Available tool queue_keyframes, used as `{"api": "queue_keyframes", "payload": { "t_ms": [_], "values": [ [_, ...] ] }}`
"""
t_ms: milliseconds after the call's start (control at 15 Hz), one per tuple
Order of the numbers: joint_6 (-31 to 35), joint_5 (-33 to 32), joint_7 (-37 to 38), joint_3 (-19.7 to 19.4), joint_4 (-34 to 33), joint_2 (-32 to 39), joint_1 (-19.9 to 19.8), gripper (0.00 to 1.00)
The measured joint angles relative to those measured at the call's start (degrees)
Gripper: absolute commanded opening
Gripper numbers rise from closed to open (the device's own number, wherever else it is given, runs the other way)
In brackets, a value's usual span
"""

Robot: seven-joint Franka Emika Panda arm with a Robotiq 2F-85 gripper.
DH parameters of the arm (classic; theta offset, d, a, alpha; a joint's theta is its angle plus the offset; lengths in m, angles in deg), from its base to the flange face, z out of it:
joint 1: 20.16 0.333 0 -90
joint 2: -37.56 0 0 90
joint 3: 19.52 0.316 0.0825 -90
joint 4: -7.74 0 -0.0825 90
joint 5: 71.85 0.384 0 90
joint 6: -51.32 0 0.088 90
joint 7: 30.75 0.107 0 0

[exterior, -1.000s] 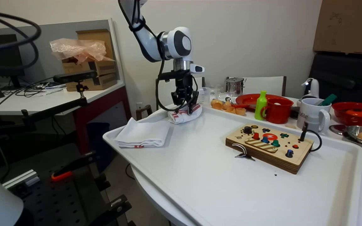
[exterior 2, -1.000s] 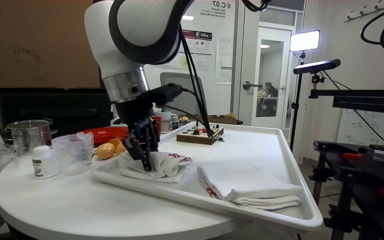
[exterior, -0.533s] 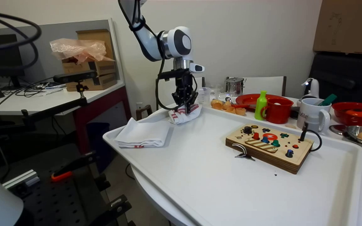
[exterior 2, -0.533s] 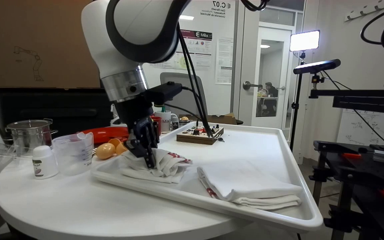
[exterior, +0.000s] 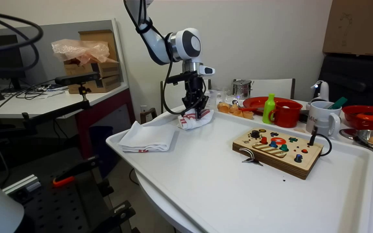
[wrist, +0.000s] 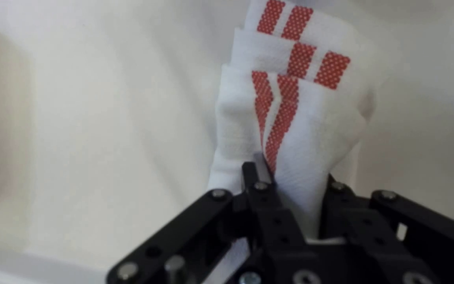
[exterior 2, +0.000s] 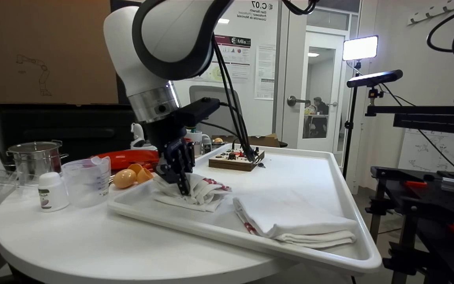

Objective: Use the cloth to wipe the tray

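The cloth, white with red stripes, lies bunched on the tray near one end of it. My gripper points down into its folds and is shut on it. Up close in the wrist view, a thick fold of the cloth runs between the two fingers of the gripper, stripes leading up from the left fingertip. The right fingertip is partly covered by fabric. In both exterior views the cloth's underside rests on the tray's white surface.
A folded white cloth lies beside it in the tray corner. A wooden board with coloured knobs sits farther along the tray, a metal clip at its edge. Eggshells, a measuring cup and mugs stand outside the rim.
The fingers have drawn together on the cloth. Over the last half second gripper and cloth have slid a little right in both exterior views, away from the tray's end rim.
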Motion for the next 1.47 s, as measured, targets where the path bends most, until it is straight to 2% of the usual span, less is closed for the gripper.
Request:
{"api": "queue_keyframes", "payload": {
  "t_ms": [467, 800, 1333, 1400, 1467],
  "values": [
    [-0.72, 0.02, 4.3, -4.5, 1.74, -0.47, -1.31, 0.06],
    [-0.36, 0.69, 7.22, -4.67, 5.29, -2.34, -3.54, 0.06],
    [3.52, 4.02, 11.47, -4.68, 15.92, -8.0, -5.56, 0.06],
    [3.7, 4.26, 11.79, -4.68, 17.35, -8.74, -5.63, 0.22],
    [3.8, 4.2, 11.82, -4.69, 17.94, -9.3, -5.64, 0.22]
  ]
}}
